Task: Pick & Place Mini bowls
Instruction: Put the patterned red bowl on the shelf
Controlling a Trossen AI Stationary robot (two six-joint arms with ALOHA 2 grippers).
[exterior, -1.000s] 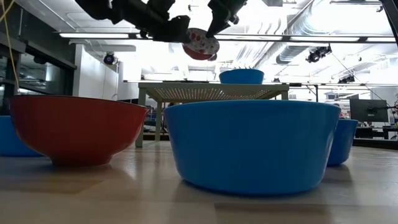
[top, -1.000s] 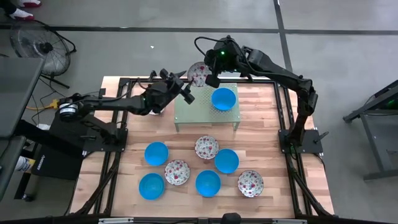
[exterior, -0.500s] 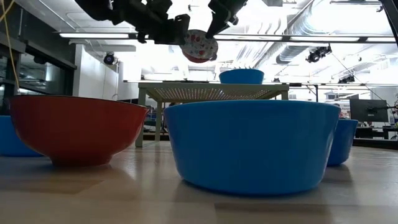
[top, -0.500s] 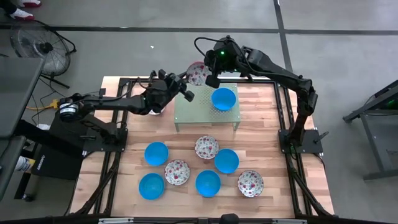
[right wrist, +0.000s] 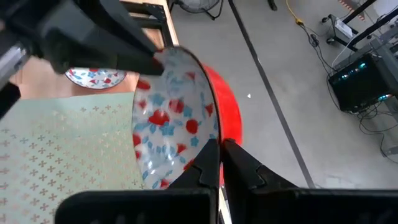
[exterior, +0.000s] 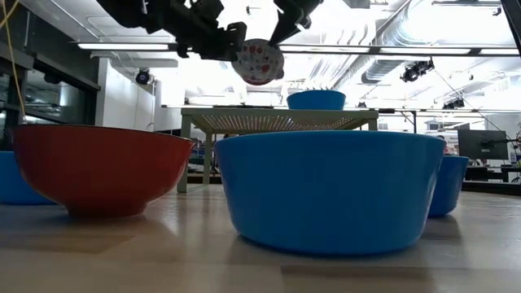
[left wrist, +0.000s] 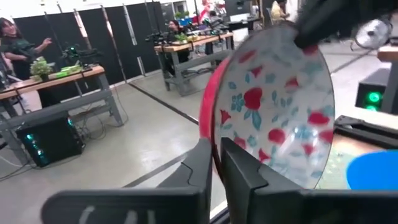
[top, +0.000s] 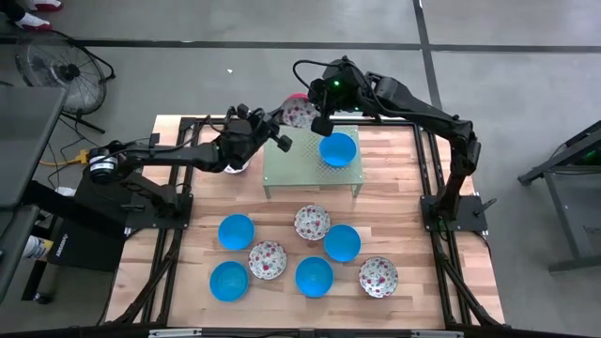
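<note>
**Both grippers pinch one floral bowl above the stand's far left corner**

You have the floral mini bowl (top: 299, 112) held in the air by both arms at once, tipped nearly on edge over the far left corner of the green perforated stand (top: 282, 167). The left gripper (left wrist: 216, 163) has its fingers narrowed on the bowl's rim, one finger on the speckled inside and one on the red outside. The right gripper (right wrist: 220, 163) pinches another part of the same rim the same way, one finger on each face. In the low view the bowl (exterior: 259, 61) hangs clear above the stand's top.

Count with me: one blue mini bowl (top: 337, 148) sits on the stand near its far right corner. On the table's near half you see four blue bowls (top: 236, 231) and three floral bowls (top: 312, 222) in a loose cluster. One more floral bowl (right wrist: 95, 77) lies on the table just off the stand's left edge, beneath the left arm.
</note>
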